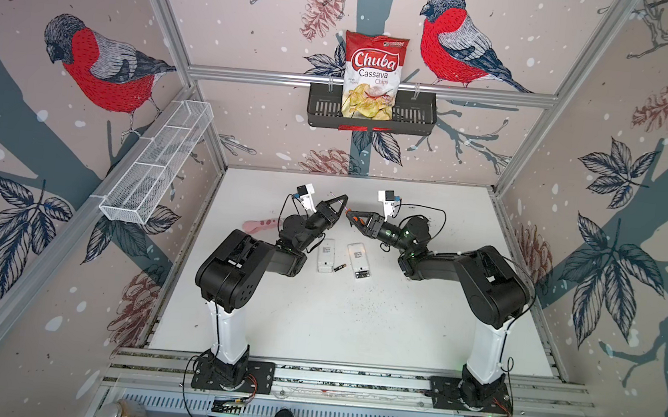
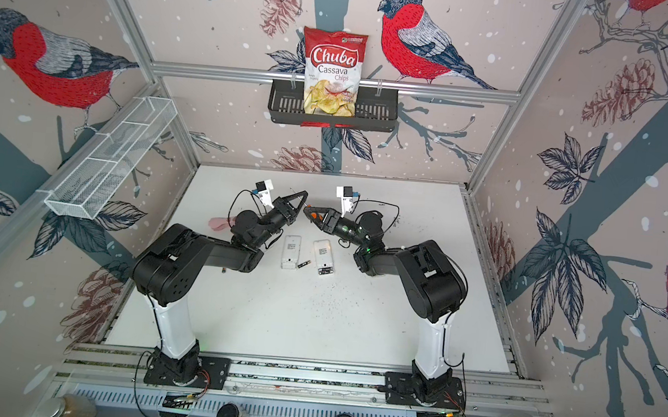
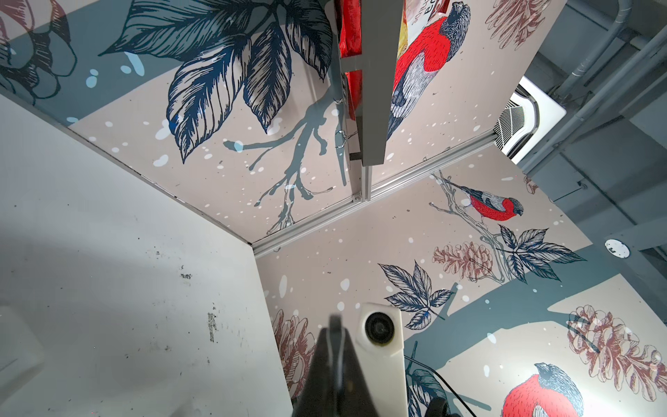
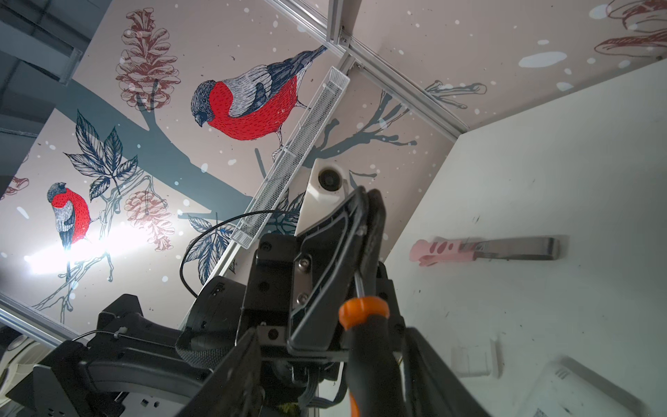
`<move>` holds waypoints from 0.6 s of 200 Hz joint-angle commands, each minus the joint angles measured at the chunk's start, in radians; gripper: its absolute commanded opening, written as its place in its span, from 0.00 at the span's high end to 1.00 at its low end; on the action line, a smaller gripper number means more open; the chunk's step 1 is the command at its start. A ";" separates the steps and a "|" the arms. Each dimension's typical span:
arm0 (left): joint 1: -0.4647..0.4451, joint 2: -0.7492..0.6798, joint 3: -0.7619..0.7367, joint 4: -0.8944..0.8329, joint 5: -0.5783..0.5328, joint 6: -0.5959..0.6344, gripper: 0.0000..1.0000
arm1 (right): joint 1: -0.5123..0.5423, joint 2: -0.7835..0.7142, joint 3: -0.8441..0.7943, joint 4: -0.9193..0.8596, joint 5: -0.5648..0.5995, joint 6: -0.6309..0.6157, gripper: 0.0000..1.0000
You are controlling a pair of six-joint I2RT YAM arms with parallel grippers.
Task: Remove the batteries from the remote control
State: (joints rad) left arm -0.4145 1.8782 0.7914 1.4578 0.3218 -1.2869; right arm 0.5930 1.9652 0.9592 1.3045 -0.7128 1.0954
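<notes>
We judge this a handover at twelve o'clock of the loose battery [image 1: 339, 267]: the left gripper [image 1: 343, 200] is pinched together on the screwdriver [image 4: 364, 346] shaft so the right gripper [image 1: 350, 216], jaws apart around its handle, can take it for prying. We count one battery lying out, flanked by a remote [image 1: 326, 254] at its nine o'clock and a second remote [image 1: 359, 258] at three, plus one screwdriver and one pair of pink-tipped tongs [image 1: 260, 225] at ten.

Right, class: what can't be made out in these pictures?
- Cells left in the two white rectangular remotes: too small in both top views.
- Whether the right gripper touches the orange-and-black-handled screwdriver: blurred in the right wrist view.
</notes>
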 commanded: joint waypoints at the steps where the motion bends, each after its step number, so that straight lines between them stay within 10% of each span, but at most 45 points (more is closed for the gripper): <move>1: 0.004 -0.003 -0.002 0.072 0.003 -0.011 1.00 | 0.007 -0.006 0.009 -0.002 0.009 -0.020 0.37; 120: 0.014 0.004 -0.068 0.177 -0.053 -0.051 1.00 | 0.025 -0.007 0.007 0.026 0.055 0.010 0.49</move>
State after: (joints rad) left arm -0.4023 1.8832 0.7399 1.5448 0.2871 -1.3346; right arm 0.6147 1.9553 0.9554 1.2835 -0.6727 1.0977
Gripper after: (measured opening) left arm 0.056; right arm 0.535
